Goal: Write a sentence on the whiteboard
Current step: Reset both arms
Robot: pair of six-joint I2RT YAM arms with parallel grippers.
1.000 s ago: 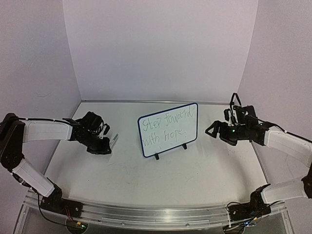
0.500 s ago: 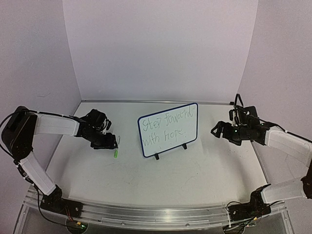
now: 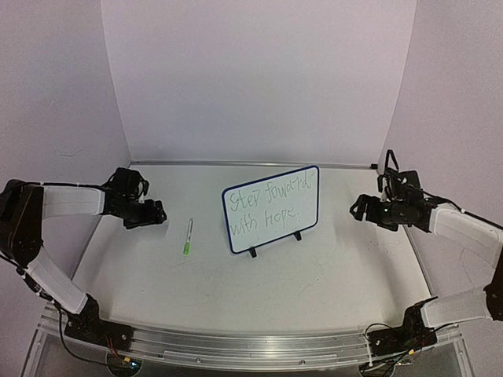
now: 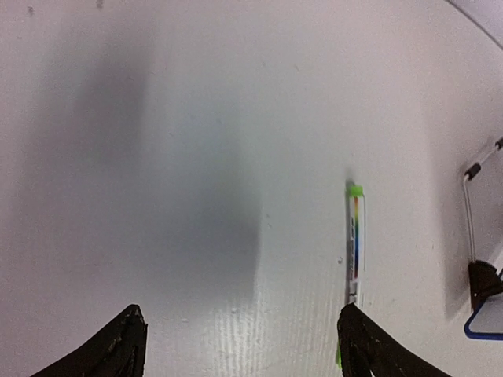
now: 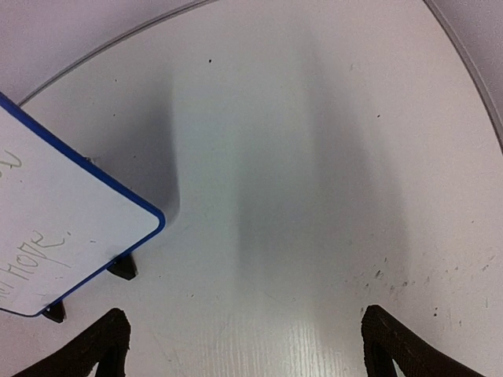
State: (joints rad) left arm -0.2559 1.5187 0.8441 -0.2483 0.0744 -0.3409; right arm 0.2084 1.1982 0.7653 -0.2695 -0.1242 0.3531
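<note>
Top external view: whiteboard (image 3: 271, 209) upright mid desk (image 3: 314, 275), sentence (image 3: 267, 203) written; marker (image 3: 188, 236), newly let go, lies left of it; left end effector (image 3: 157, 214) spread, empty, drawn back; right end effector (image 3: 357, 208) spread, empty; writing apparently finished.

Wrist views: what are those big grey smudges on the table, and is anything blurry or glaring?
Left wrist view: broad soft grey shadows fall across the table; the marker is fairly sharp. Right wrist view: similar soft shadow bands beside the whiteboard, no glare. Top external view: even, diffuse light, yet the sentence looks thin and faint.
</note>
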